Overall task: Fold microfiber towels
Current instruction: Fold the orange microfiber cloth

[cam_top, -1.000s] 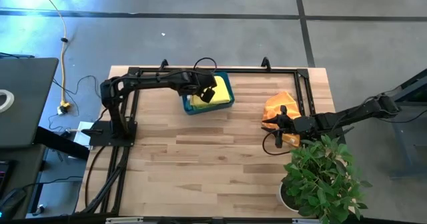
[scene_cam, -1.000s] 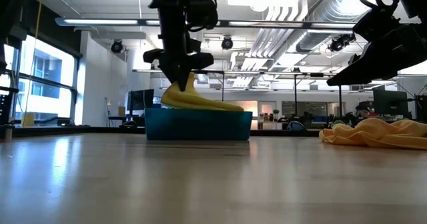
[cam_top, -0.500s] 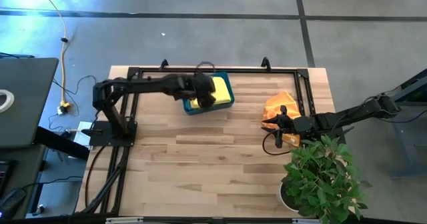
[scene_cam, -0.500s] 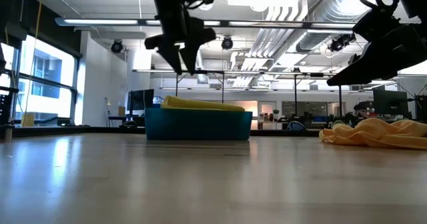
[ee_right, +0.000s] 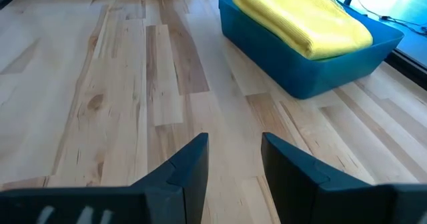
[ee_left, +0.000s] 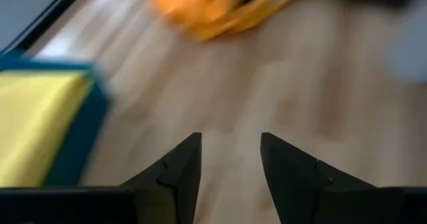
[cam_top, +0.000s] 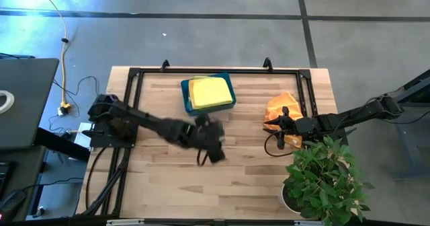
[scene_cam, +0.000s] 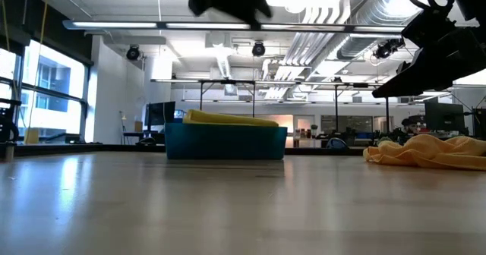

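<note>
yellow towel (cam_top: pixel 208 91) sits folded flat in the teal bin (cam_top: pixel 228 103) at the back of the surface (cam_top: pixel 161 165), a neat rectangle with its layered folded edge showing in the right wrist view and its top rising just above the bin rim in the low view. orange towel (cam_top: pixel 281 106) lies crumpled and unfolded near the right edge of the surface, just beside the right tool (cam_top: pixel 274 125). vs a second ago: left tool (cam_top: pixel 213 148) was down in the bin on the yellow towel, now it's off the bin and out over the bare middle of the surface, motion-blurred, fingers (ee_left: pixel 177 174) apart with nothing between them. yellow towel now lies flatter in the bin, no peak pulled up. right tool hasn't moved, fingers (ee_right: pixel 190 164) apart and empty, held up above the surface next to the potted plant (cam_top: pixel 326 179). orange towel unchanged.
</note>
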Controlling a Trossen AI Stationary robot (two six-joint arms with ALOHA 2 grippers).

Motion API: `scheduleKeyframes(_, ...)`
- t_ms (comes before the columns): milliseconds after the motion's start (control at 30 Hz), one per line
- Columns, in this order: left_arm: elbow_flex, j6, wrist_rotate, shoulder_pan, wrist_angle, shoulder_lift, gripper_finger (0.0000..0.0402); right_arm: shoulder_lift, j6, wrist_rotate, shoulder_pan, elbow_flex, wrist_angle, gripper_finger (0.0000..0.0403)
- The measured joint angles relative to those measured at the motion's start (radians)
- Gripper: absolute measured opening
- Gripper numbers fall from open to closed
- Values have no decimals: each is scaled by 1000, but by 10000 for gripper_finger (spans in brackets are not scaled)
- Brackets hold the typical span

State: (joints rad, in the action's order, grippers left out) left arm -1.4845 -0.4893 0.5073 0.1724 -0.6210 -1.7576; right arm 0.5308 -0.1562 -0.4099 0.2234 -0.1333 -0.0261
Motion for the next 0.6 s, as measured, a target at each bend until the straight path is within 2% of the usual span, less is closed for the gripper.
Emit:
scheduleKeyframes(267,0,104,24,202,259,-11,136,0,-3,0,0,0,4,131)
scheduleKeyframes(433,0,149,23,249,354,-11,136,0,-190,1,0,0,89,131)
scheduleKeyframes(600,0,213,20,247,415,-11,135,-1,-298,7,-1,0,227,131)
